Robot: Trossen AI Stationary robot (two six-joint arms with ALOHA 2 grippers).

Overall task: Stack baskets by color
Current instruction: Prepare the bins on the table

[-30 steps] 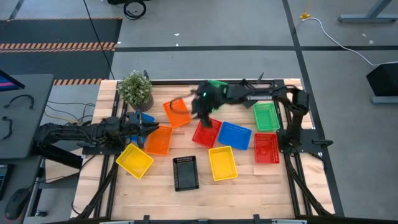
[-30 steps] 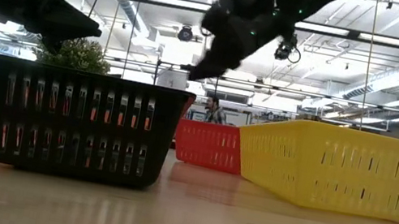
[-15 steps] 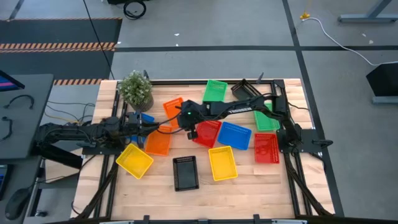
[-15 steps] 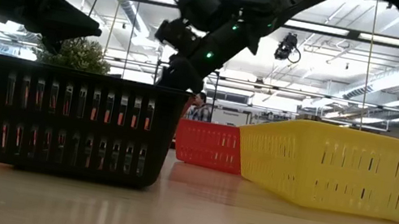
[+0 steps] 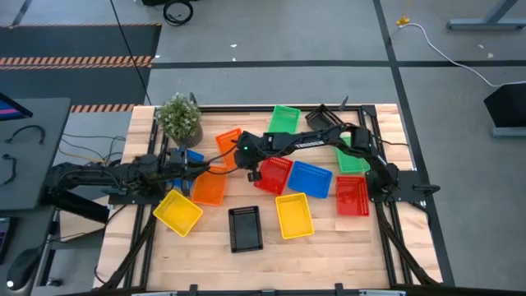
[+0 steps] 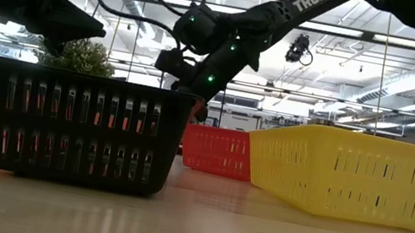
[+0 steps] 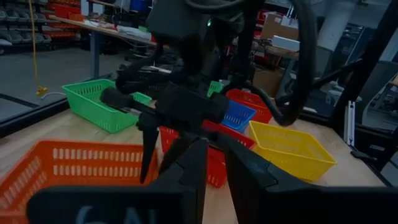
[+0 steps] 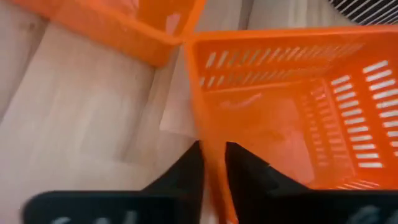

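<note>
An orange basket (image 5: 228, 141) sits at the table's middle left, with my right gripper (image 5: 248, 160) reaching across from the right and shut on its wall. A second orange basket (image 5: 208, 188) lies just near-left of it. Green (image 5: 285, 119), red (image 5: 275, 174), blue (image 5: 310, 178), yellow (image 5: 293, 215) and black (image 5: 245, 228) baskets rest flat around them. My left gripper (image 5: 197, 168) waits level at the left, shut and touching nothing, above a blue basket (image 5: 191, 154). My right gripper pinches the orange basket's side wall (image 8: 211, 146), the one facing the table's near-right. One finger (image 8: 252, 177) is inside the basket and the other finger (image 8: 183, 171) outside. The fingers slant down from the table's right. The basket's bottom rests on the table.
A potted plant (image 5: 179, 117) stands at the far left corner. More baskets lie at the right: green (image 5: 352, 156) and red (image 5: 352, 195). A yellow basket (image 5: 177, 211) sits near the left edge. Bare wood shows along the table's near edge.
My right gripper has swung from above the red basket toward the table's left and sunk down onto the orange basket, tipping further downward. My left arm has kept still.
</note>
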